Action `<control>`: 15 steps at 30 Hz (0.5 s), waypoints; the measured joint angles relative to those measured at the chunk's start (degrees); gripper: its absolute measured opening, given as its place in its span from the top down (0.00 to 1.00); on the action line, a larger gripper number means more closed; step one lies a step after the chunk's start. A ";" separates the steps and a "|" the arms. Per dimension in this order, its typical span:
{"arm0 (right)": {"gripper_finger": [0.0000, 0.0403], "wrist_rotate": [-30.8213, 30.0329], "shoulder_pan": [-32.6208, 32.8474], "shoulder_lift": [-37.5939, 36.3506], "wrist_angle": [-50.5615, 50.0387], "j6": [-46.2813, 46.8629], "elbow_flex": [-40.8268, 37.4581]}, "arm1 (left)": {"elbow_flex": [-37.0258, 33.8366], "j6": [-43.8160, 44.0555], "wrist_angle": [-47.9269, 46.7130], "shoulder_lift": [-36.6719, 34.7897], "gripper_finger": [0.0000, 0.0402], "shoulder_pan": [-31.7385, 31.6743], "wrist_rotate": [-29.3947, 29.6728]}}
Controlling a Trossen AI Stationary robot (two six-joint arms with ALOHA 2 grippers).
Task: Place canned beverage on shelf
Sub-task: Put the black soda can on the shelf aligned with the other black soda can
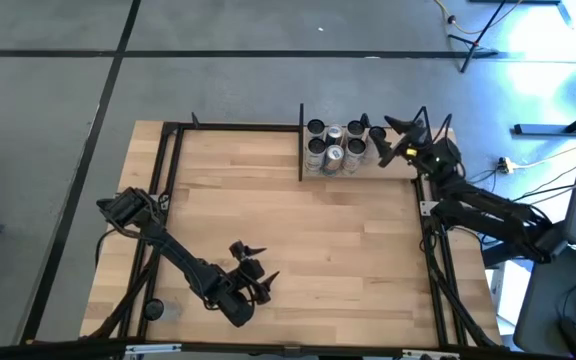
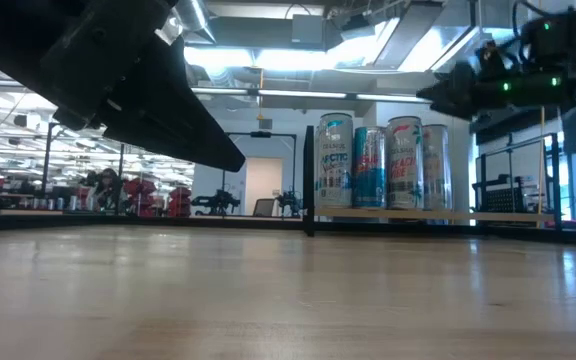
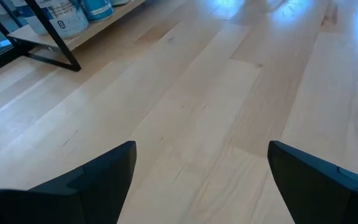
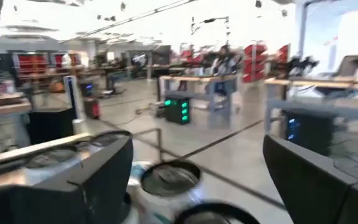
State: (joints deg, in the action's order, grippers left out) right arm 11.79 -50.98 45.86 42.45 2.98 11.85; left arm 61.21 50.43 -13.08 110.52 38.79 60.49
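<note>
Right gripper (image 1: 396, 138) wide, empty, at three o'clock of cans (image 1: 334, 146) on shelf (image 1: 313, 172); careless retreat could topple them. Left gripper (image 1: 252, 270) wide, idle.

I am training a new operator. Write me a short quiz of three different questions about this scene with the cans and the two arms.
1. True or false: the beverage cans stand on the shelf at the table's far right corner.
2. Which gripper is next to the cans: A) left gripper, B) right gripper?
3. Fill in: the right gripper's fingers are ____ and hold nothing.

Key: 1 true; 2 B; 3 open.
</note>
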 joint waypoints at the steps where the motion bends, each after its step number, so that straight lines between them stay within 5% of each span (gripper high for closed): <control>1: 0.16 1.09 0.00 -1.46 -3.57 0.36 1.71 | 0.00 -0.02 0.01 0.00 0.13 0.02 -0.40; 10: 0.17 9.47 8.02 -11.90 -27.93 1.40 16.91 | 5.22 -11.19 -0.79 0.03 0.13 -2.77 -8.40; 15: 0.17 9.35 18.85 -13.70 -30.13 0.27 18.30 | 14.97 -14.93 -13.93 -2.31 0.13 -3.89 -12.19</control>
State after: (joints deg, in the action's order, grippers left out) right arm 21.14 -32.13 32.16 12.32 3.24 30.15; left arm 76.18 35.50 -27.01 108.21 34.90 48.30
